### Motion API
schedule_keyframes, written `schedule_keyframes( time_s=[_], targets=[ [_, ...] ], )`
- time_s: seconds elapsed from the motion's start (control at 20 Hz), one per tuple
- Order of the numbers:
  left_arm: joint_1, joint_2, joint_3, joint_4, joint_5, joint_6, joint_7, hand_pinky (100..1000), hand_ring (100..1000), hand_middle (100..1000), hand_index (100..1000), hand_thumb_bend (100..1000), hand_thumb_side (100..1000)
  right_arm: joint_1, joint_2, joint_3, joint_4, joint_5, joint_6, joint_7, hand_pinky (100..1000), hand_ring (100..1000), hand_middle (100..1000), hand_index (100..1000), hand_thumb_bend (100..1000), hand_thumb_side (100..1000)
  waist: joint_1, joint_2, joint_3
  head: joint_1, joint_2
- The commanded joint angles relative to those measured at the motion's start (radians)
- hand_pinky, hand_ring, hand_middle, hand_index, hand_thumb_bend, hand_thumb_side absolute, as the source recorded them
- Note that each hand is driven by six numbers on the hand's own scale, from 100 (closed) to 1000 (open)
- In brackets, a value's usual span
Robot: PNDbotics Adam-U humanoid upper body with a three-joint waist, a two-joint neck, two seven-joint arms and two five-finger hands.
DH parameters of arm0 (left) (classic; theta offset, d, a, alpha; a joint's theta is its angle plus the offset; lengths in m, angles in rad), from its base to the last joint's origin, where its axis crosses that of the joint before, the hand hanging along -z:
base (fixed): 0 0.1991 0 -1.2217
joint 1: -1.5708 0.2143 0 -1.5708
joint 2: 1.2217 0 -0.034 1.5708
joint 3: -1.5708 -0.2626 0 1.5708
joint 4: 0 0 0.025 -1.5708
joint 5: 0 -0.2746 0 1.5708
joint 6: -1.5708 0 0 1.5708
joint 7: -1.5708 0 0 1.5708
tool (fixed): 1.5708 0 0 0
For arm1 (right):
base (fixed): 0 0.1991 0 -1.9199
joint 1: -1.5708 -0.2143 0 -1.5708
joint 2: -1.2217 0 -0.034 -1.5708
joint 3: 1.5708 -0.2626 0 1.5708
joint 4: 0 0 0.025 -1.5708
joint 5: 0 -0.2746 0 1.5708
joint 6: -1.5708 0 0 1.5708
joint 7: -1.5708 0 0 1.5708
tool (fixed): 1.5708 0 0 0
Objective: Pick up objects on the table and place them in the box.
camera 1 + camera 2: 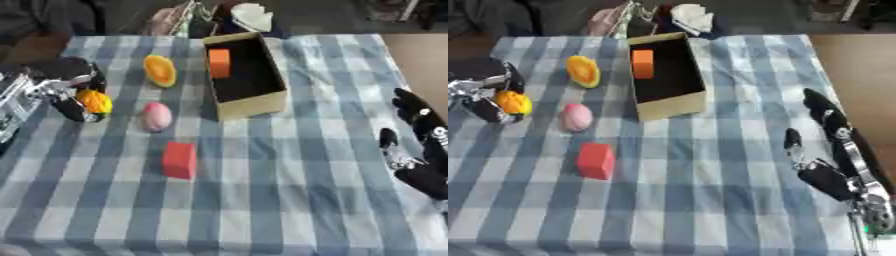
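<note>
The left hand [74, 95], at nine o'clock on the checked table [289, 190], curls its fingers around a yellow-orange object [94, 101]. The open box [248, 75] sits toward twelve o'clock, holding an orange block [219, 63]. The right hand [824, 150] rests spread at three o'clock.

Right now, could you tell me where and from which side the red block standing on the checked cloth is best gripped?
Grip the red rectangular block across its two flat side faces, coming down from above. It stands upright with bare cloth all round it, and the pink egg-shaped object lies well clear behind it.
</note>
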Motion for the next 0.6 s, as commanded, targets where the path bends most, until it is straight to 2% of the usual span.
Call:
schedule_keyframes(
  time_s=[0.05, 0.3, 0.6],
  targets=[
    [-0.061, 0.039, 0.013, -0.077, 0.039, 0.005, 0.005, 581, 424, 420, 533, 310, 140, -0.013, -0.007, 0.006, -0.010, -0.004, -0.003, 0.005, 1000, 1000, 1000, 1000, 100, 429, 0.013, -0.032, -0.004, 0.002, -0.003],
    [-0.195, -0.047, -0.039, -0.072, 0.020, 0.001, 0.031, 586, 433, 426, 540, 307, 131, -0.017, 0.001, 0.022, -0.009, -0.011, -0.006, 0.019, 1000, 1000, 1000, 1000, 100, 431, 0.013, -0.032, -0.033, 0.013, -0.003],
    [-0.312, -0.205, -0.102, 0.068, -0.090, -0.028, 0.089, 590, 440, 432, 547, 298, 129, -0.026, 0.009, 0.045, -0.007, -0.025, -0.012, 0.044, 1000, 1000, 1000, 1000, 100, 429, 0.009, -0.029, -0.075, 0.036, -0.003]
  ],
)
